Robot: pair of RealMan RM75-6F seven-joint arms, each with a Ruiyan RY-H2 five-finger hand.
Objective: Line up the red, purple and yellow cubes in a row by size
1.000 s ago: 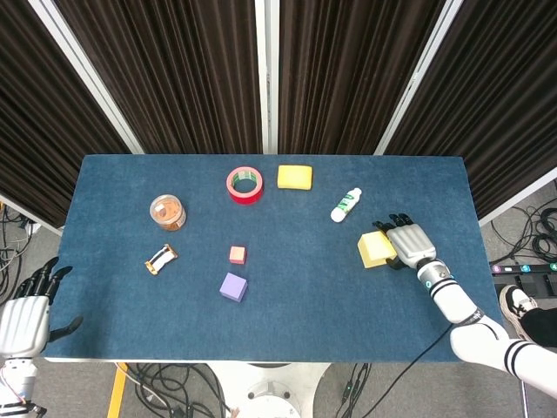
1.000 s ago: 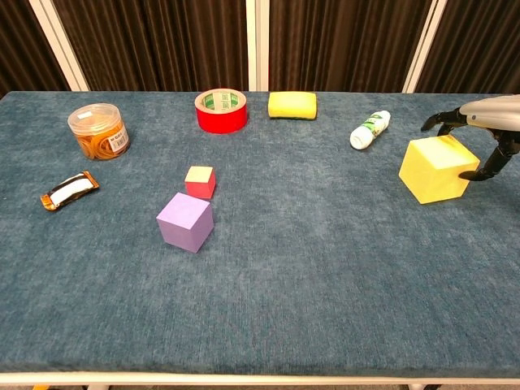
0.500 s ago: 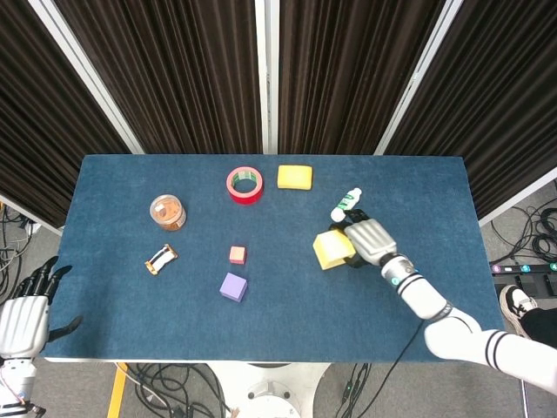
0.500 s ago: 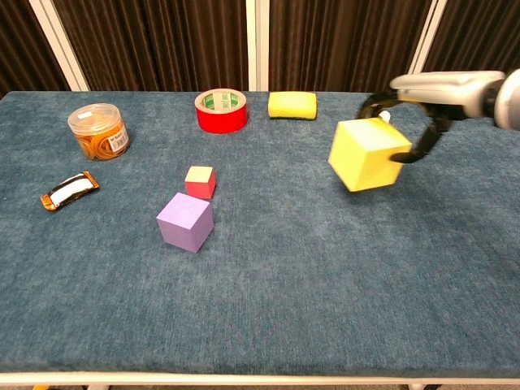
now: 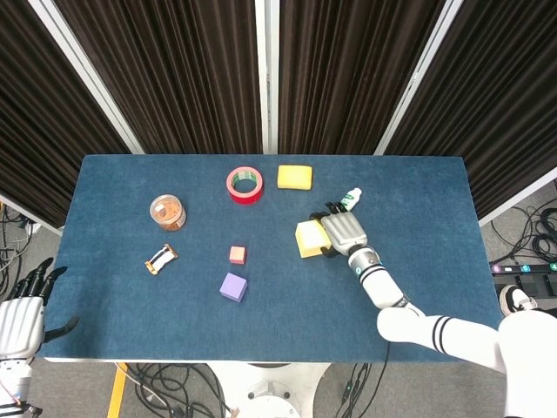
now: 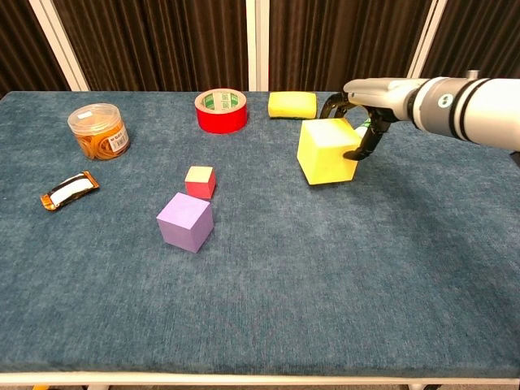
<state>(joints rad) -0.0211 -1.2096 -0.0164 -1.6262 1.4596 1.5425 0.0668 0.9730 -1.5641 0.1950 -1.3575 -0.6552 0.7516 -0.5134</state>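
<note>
My right hand [image 5: 343, 233] [image 6: 360, 104] grips the big yellow cube [image 5: 308, 239] [image 6: 327, 152] from its right side, right of the table's middle; whether the cube touches the cloth I cannot tell. The small red cube [image 5: 238, 254] [image 6: 200, 181] sits left of centre. Just in front of it stands the mid-sized purple cube [image 5: 233, 286] [image 6: 185, 222]. My left hand [image 5: 24, 315] hangs open off the table's front left corner, seen only in the head view.
A red tape roll [image 5: 245, 185] [image 6: 221, 110], a yellow sponge [image 5: 295, 177] [image 6: 292, 105] and a small white bottle [image 5: 348, 202] lie at the back. A jar of rubber bands [image 5: 167, 212] [image 6: 98, 132] and a wrapped snack [image 5: 161, 259] [image 6: 70, 190] sit on the left.
My right hand has carried the yellow cube from the right side of the table leftward, past the bottle, toward the red and purple cubes. The left hand has barely moved.
</note>
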